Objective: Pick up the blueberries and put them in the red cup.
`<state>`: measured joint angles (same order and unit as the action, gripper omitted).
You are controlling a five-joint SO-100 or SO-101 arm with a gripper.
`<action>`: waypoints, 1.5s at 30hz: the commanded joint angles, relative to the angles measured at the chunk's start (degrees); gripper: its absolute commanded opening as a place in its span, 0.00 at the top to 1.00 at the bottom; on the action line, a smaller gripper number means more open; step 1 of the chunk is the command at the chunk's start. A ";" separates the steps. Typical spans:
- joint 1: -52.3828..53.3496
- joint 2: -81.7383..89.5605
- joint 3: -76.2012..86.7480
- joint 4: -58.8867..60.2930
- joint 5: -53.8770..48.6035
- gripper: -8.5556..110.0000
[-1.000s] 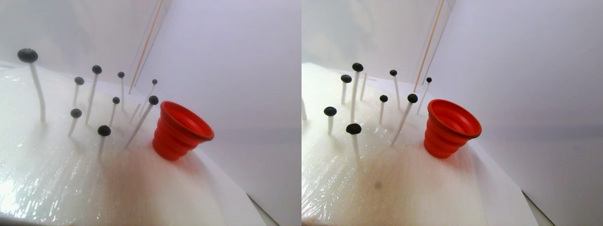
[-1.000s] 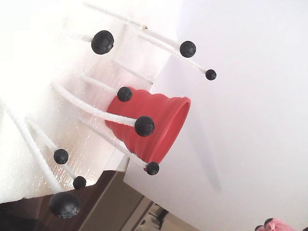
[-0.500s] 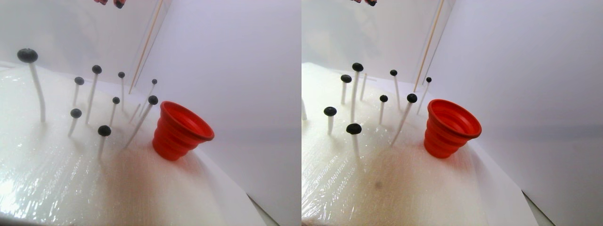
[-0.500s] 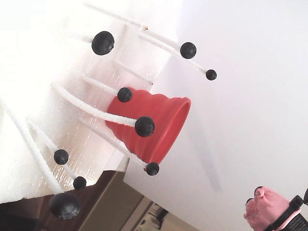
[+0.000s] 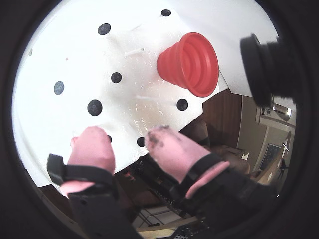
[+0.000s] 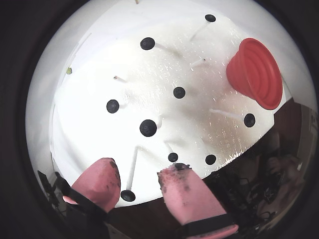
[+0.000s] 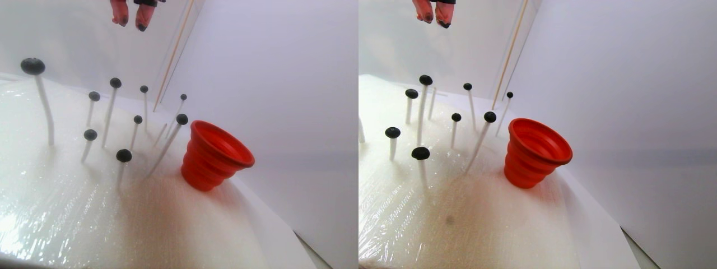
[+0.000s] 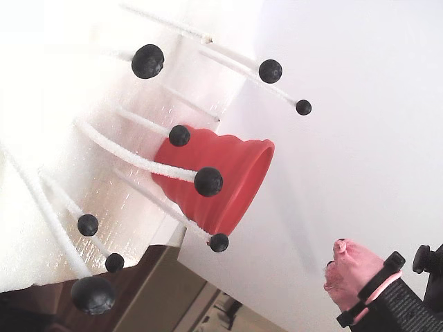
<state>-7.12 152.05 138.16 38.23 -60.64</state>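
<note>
Several blueberries sit on thin white stalks stuck in a white foam block (image 7: 67, 213); one berry (image 6: 148, 128) is near the middle of a wrist view, another (image 6: 127, 195) lies low between the fingers, well below them. The red cup (image 6: 256, 72) stands on the foam's right edge, its mouth tilted outward (image 7: 215, 154) (image 8: 221, 180) (image 5: 192, 62). My gripper (image 6: 142, 169) has pink, stained fingers (image 5: 94, 144). It is open and holds nothing. It hangs high above the berries at the top of the stereo pair view (image 7: 131, 14) and far from the cup in the fixed view (image 8: 346, 266).
The foam is wrapped in shiny film and ends just past the cup, with dark floor and furniture beyond (image 5: 224, 149). White walls stand behind. A thin wooden stick (image 7: 173, 53) leans at the back. A black camera (image 5: 269, 64) juts out beside the gripper.
The gripper has come further into view, down from the top in the stereo pair and up-left from the lower right corner in the fixed view. Berries and cup have not moved.
</note>
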 commanded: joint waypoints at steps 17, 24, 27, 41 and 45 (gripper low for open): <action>-1.85 -6.15 3.52 -10.37 2.37 0.79; -2.64 -8.96 3.69 -12.92 3.60 0.79; -2.81 -10.72 3.69 -14.24 3.87 0.79; -3.52 -21.53 0.88 -19.25 3.87 0.78; -4.13 -23.38 0.00 -20.04 4.31 0.78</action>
<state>-11.43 128.58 142.12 19.07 -56.60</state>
